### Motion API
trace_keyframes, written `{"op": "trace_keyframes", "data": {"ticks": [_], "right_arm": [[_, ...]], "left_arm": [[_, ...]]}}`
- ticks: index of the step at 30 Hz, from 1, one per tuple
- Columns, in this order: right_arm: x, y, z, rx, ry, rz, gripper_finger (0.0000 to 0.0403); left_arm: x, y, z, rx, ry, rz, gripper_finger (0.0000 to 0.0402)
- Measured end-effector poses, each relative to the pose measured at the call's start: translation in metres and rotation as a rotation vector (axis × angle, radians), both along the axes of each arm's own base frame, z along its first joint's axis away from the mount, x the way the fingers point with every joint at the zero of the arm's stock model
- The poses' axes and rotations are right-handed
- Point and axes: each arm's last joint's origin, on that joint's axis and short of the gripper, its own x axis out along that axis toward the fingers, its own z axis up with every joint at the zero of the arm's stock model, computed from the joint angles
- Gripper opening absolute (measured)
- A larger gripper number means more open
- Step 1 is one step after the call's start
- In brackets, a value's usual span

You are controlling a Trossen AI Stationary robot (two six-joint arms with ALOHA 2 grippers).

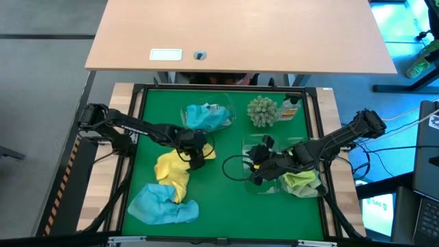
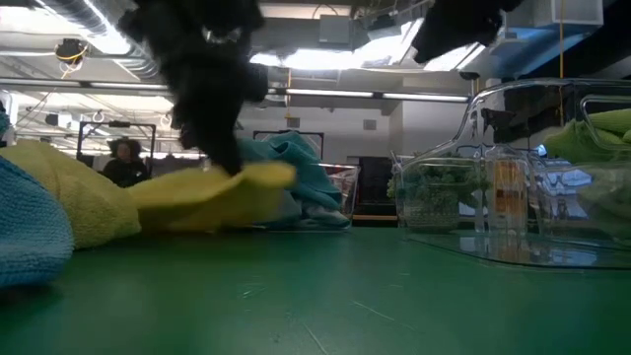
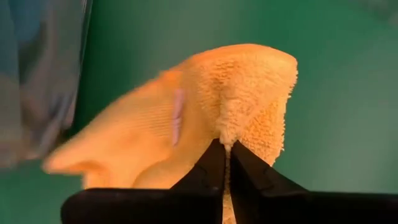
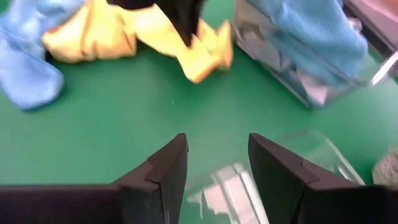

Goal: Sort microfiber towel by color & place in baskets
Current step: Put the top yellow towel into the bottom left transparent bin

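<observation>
Left wrist view: your left pincer (image 3: 225, 149) pinches only the yellow towel's (image 3: 205, 99) edge, so it could slip; right pincer (image 4: 217, 162) is out of view.

spiky ball (image 1: 262, 111) beside orange-labelled bottle (image 1: 290, 110), green mat (image 1: 226, 199)

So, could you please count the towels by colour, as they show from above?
Blue towels: 2, one at the far side of the mat, one at its near left corner
Yellow towel: 1, as far as can be told, pinched by the left tool
Lime green towel: 1
Total: 4
</observation>
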Motion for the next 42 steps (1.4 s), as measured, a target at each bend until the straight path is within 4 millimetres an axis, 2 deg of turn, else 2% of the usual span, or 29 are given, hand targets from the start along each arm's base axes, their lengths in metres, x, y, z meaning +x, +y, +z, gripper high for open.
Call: {"op": "trace_keyframes", "data": {"ticks": [6,13,21,30,38,42], "right_arm": [[0.008,0.002,0.008,-0.066,-0.097,0.041,0.017],[0.015,0.0,0.016,-0.171,-0.179,0.047,0.017],[0.025,-0.022,0.018,-0.119,-0.189,0.021,0.017],[0.038,-0.046,0.009,-0.062,-0.139,0.048,0.017],[0.047,-0.046,-0.003,0.022,-0.092,0.136,0.017],[0.047,-0.045,-0.004,0.043,-0.081,0.161,0.0149]], "left_arm": [[0.021,-0.001,0.037,0.03,-0.126,-0.056,0.0005],[0.037,-0.002,0.064,0.076,-0.302,-0.116,0.0006],[0.046,-0.002,0.076,0.106,-0.458,-0.141,0.0003],[0.049,-0.006,0.081,0.143,-0.517,-0.183,0.0003],[0.049,-0.009,0.082,0.142,-0.528,-0.194,0.0003],[0.05,-0.009,0.083,0.146,-0.532,-0.198,0.0004]]}}
